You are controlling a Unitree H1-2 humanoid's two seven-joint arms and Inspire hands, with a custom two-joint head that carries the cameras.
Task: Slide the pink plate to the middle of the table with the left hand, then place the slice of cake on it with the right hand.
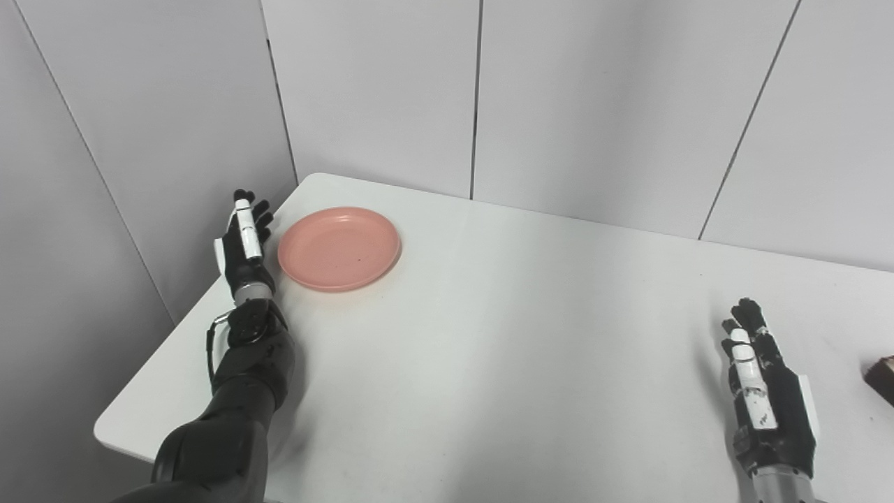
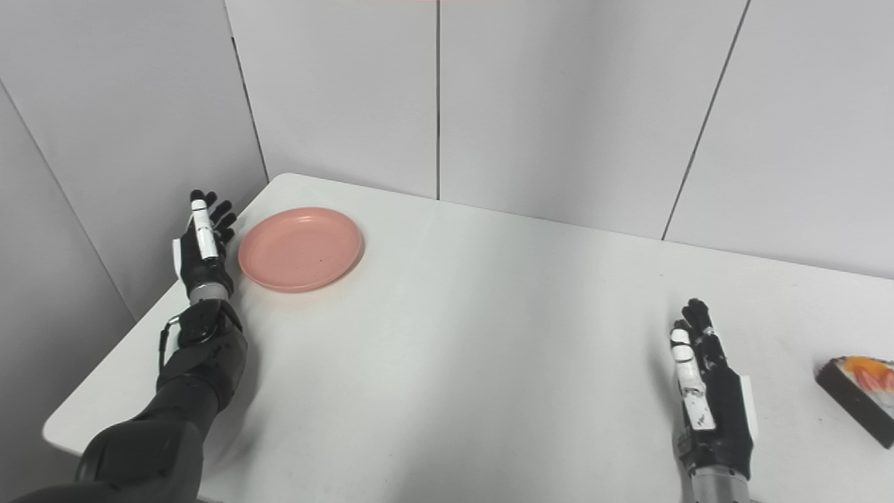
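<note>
Two robot hands we see, both spread wide and empty: the left robot hand [image 1: 244, 241] just left of the plate [image 1: 339, 247], the right robot hand [image 2: 711, 391] far right of the plate, near the cake [image 2: 860, 395] on the table [image 1: 503, 349].

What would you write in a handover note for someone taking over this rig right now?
Left hand: open, holding nothing, at the table's far left edge just beside the pink plate; whether it touches the rim cannot be told.
Right hand: open, holding nothing, over the table near its right side, apart from the slice of cake.
Pink plate: near the far left corner of the table, nothing on it.
Slice of cake: on the table at the far right, beyond the right hand.
Done: nothing yet.
Left: slide the plate to the middle with the left hand, then place the cake on it with the right hand.
</note>
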